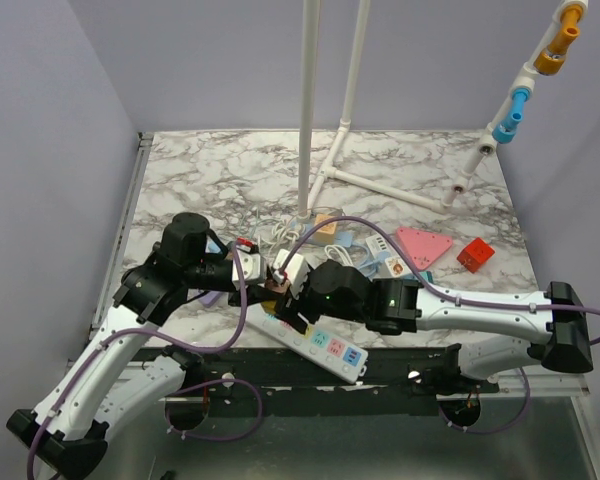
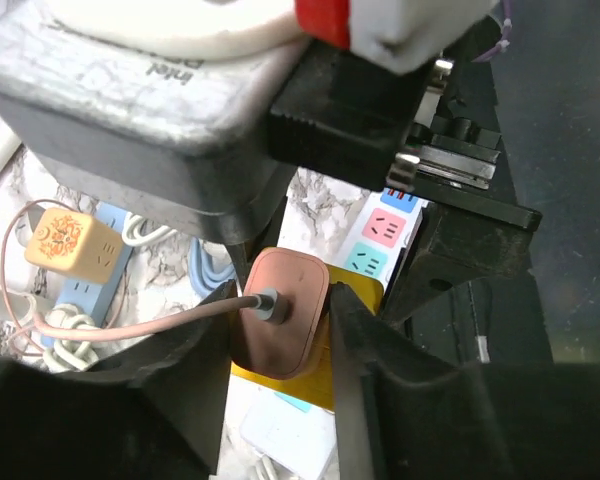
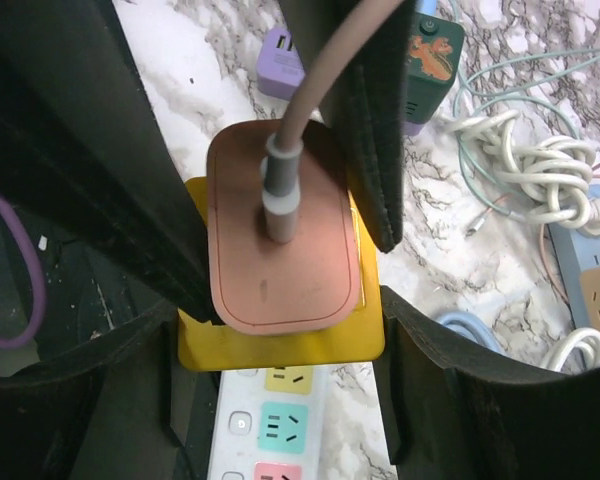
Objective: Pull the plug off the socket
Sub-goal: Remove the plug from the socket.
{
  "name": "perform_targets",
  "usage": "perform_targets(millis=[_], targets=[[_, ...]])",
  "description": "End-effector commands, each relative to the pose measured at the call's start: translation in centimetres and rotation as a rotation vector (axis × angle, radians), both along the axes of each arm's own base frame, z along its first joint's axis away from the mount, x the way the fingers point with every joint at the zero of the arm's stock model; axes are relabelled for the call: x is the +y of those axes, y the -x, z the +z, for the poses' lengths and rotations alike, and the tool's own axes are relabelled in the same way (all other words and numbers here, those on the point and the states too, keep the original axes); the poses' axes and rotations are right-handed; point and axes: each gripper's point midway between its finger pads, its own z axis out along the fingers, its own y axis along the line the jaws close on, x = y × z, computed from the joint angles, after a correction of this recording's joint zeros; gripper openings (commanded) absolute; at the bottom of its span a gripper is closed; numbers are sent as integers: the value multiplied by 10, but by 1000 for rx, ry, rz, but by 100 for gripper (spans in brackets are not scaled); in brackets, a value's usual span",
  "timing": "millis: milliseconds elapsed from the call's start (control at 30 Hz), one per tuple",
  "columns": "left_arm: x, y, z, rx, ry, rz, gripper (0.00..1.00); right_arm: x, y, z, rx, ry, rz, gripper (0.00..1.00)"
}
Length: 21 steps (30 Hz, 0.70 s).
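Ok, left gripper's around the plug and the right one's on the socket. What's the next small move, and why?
Probably pull the left gripper straight away from the yellow socket, in line with the cable. Its fingers press both sides of the pink plug, which sits fully seated. The right gripper clamps the yellow socket, so it should stay put.
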Motion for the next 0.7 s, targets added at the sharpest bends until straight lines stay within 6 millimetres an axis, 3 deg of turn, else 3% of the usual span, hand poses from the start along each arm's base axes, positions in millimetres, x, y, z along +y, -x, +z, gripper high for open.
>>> perform_targets(millis=[0, 67, 133, 233, 433, 667], targets=[[-1, 3, 24, -47, 56, -9, 23, 16, 1, 45, -14, -183, -11, 15], [-1, 2, 28, -47, 58, -7, 11, 13, 1, 54, -19, -243, -24, 27], [-2, 2, 33, -46, 62, -8, 8, 8, 2, 63, -24, -307, -27, 42], [-2, 3, 42, -58, 77, -13, 4, 0, 6, 72, -25, -361, -19, 99], [-3, 3, 51, -65, 99, -8, 2, -15, 7, 82, -32, -458, -35, 100], [-2, 7, 64, -59, 120, -20, 0, -23, 10, 68, -107, -449, 9, 100]])
